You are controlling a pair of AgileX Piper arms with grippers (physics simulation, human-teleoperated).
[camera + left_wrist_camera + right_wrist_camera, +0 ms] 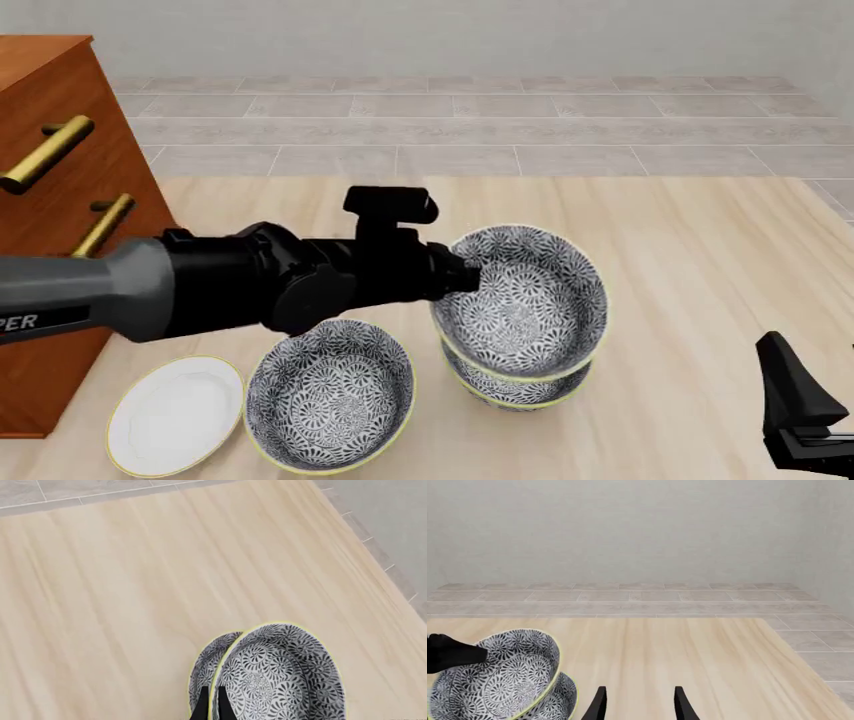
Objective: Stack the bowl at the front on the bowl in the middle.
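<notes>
Simulated home dining corner: wooden table [694, 260], brass-handled dresser [54, 200], tiled floor [467, 120].

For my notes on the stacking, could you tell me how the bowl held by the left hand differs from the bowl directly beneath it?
The held bowl is tilted, with its inside facing the camera; the bowl beneath sits level on the table. The held bowl is pinched at its rim by the left hand; the bowl beneath is touched by no hand and is mostly hidden. Both share the grey-and-white floral pattern and cream-yellow rim.
</notes>
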